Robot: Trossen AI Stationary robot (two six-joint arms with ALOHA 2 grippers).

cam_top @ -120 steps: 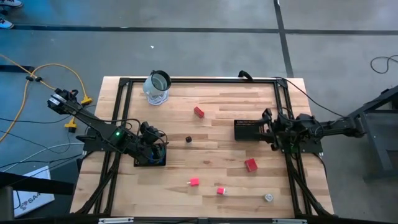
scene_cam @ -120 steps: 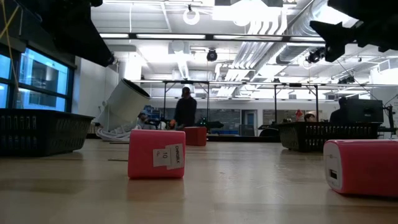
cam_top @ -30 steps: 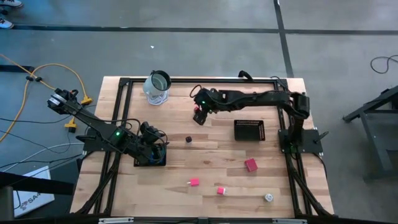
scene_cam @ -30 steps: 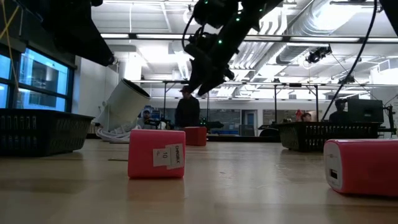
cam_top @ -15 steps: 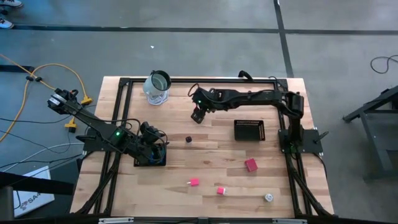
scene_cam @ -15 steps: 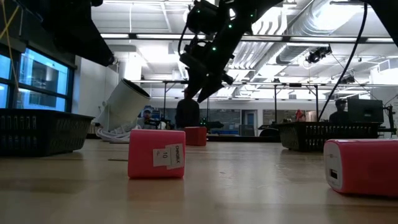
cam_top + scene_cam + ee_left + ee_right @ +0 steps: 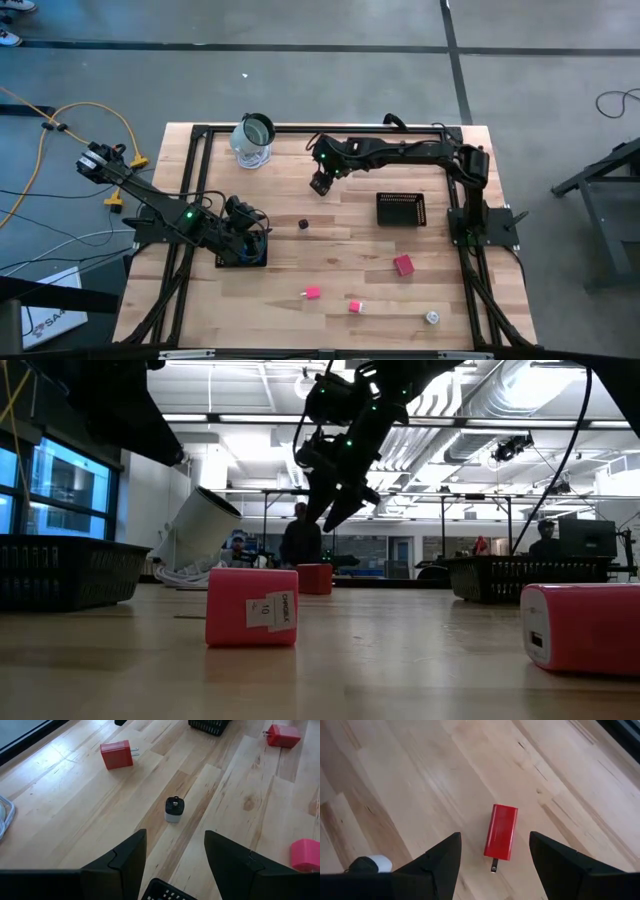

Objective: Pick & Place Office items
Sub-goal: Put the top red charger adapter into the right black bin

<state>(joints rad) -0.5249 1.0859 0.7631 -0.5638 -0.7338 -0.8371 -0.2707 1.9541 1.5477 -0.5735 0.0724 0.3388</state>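
Seen from above, the right gripper (image 7: 320, 184) is stretched across the upper middle of the frame, directly over the red block (image 7: 319, 181), which is mostly hidden beneath it; the left gripper (image 7: 256, 226), parked at lower left, is well apart.

At table height, the gripper (image 7: 332, 518) is held above the far red block (image 7: 315, 578), not touching.

Through the right wrist, open, empty fingers (image 7: 442, 857) are seen straddling the smooth, glossy rectangular block (image 7: 500, 838), its long axis running between them, a metal prong nearest.

Through the left wrist, open, empty fingers (image 7: 125, 860) are seen.
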